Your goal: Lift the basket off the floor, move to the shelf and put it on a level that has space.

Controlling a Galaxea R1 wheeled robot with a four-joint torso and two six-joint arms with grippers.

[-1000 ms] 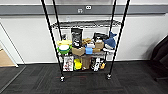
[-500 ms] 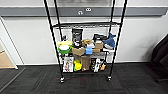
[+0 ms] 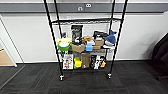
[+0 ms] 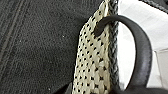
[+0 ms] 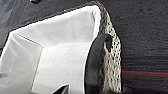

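No legible labels | basket [image 5: 62, 57] on floor [image 4: 37, 50] | both grips: cannot tell

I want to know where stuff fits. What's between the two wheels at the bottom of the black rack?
In the head view, only bare dark carpet floor lies between the shelf's left wheel and right wheel.

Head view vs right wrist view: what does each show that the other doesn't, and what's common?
Head view alone: the shelf, its wire tiers crowded with boxes and packets, against a white wall. Right wrist view alone: the basket, with white lining, speckled woven side and a dark loop handle. Both: the dark grey carpet floor.
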